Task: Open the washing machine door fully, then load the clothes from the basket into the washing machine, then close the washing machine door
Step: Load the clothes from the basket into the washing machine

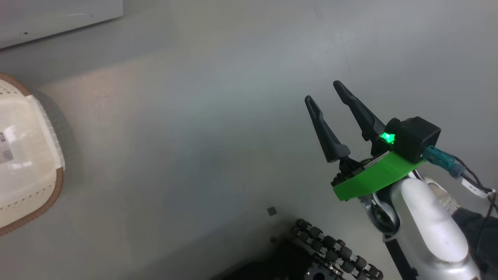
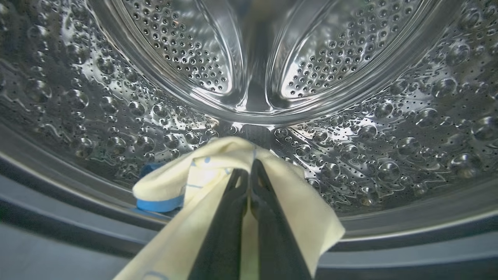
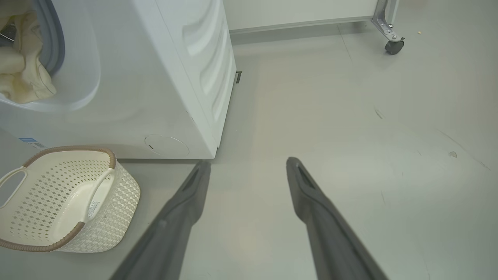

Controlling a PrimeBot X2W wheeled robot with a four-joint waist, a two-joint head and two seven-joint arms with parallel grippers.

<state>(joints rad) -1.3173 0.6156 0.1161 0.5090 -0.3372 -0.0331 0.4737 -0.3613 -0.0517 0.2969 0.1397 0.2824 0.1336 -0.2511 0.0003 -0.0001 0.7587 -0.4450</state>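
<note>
One cream garment [image 2: 186, 182] is clamped in the tightly closed left gripper [image 2: 249, 165] just inside the steel drum [image 2: 350, 136] of the washing machine [image 3: 186, 77], so loading is the step in hand. Next, I judge, that gripper should reach deeper and let go so no cloth trails over the grey gasket [image 2: 46, 217]. The basket [image 3: 116, 194] sits empty on the floor [image 3: 350, 136] just beside the machine, and the right gripper [image 1: 323, 91] hangs wide and empty above the floor.

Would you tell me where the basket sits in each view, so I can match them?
Head view: basket at left edge, cut off.
Left wrist view: faces the drum instead.
Right wrist view: lower left, by the washer.
Shared landmark: open right gripper over the floor.
</note>
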